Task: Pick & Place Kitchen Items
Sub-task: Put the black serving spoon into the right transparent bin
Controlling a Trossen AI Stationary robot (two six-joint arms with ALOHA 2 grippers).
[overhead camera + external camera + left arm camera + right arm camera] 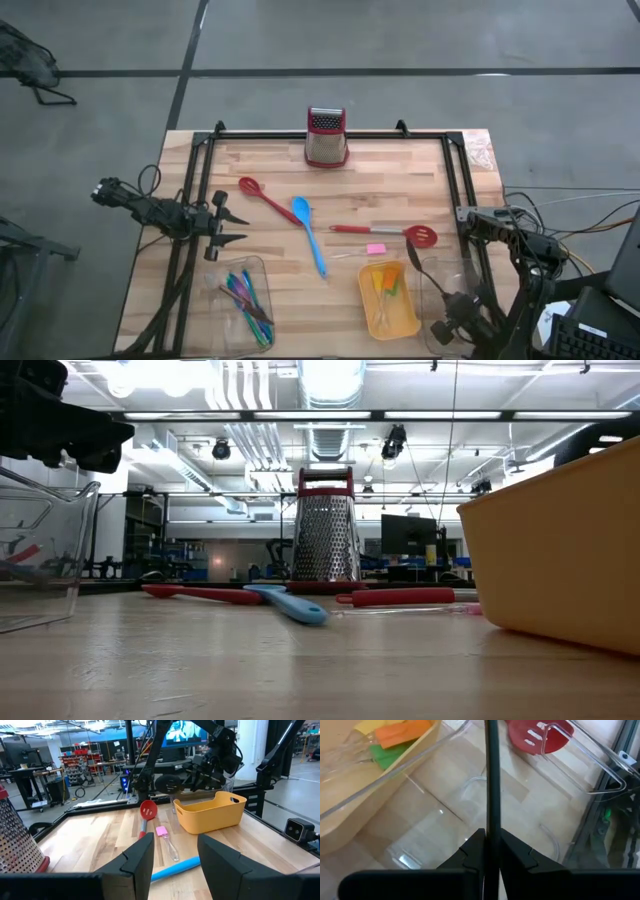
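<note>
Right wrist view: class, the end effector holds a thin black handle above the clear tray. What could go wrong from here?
1. The right end effector grips the black handle at one narrow spot; on release it may tip and lean over the rim of the clear tray rather than lie flat.
2. The orange tray sits close beside; a swinging handle could strike it.
3. The red slotted spatula lies just beyond; a shoved tray could hit it.

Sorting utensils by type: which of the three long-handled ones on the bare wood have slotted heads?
The red slotted spatula, lying nearest the orange tray, and the red spoon. The blue spoon has a solid head.
</note>
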